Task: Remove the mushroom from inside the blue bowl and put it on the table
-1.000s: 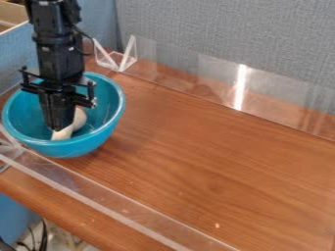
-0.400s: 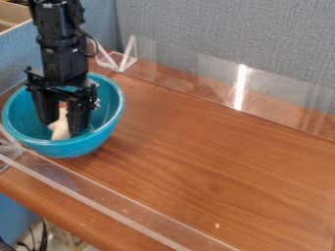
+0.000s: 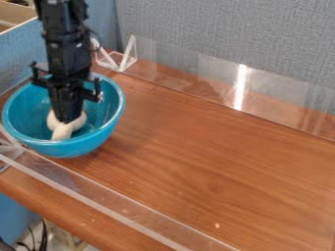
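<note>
The glossy blue bowl stands at the left end of the wood-grain table. Inside it lies the cream-white mushroom, low against the bowl's floor. My black gripper reaches straight down into the bowl, and its fingers are drawn together and empty, just above the mushroom. The arm hides part of the bowl's far rim and the upper part of the mushroom.
A low clear acrylic border runs along the table's front edge, and taller clear panels stand at the back. A small clear stand sits behind the bowl. A cardboard box is at the far left.
The fingers stood apart on either side of the mushroom a moment ago and have now closed above it. The arm has hardly shifted, and the mushroom stays in the bowl.
</note>
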### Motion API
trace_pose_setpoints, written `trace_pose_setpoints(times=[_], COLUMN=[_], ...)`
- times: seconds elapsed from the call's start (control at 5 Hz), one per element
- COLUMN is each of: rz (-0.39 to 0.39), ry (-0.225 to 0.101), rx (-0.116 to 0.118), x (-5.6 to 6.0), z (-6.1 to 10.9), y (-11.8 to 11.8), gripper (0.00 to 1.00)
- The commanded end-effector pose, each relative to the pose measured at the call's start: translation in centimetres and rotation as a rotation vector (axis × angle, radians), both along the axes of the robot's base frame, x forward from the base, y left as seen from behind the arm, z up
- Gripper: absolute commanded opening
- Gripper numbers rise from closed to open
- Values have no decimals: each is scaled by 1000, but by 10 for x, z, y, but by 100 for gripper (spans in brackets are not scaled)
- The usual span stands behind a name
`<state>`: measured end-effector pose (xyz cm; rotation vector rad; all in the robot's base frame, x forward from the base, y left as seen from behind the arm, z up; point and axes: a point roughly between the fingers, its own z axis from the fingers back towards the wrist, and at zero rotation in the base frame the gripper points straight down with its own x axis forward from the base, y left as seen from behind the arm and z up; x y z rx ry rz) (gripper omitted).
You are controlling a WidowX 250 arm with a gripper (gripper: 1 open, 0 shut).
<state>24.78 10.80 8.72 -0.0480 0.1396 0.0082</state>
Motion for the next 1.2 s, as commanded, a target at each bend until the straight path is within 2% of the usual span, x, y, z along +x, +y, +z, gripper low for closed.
trace_pose_setpoints(times=[0.0,0.2,0.4,0.6,0.8,1.0], rz=[34,57,0,21,54,66], ry=[-77,-110,-135,-128,-119,-115], rx=[5,-3,-19,-10,3,8], x=[14,22,32,33,32,27], z=[27,41,43,25,7,14], y=[-12,-33,-53,-30,-2,4], gripper=[0,0,0,100,100,0])
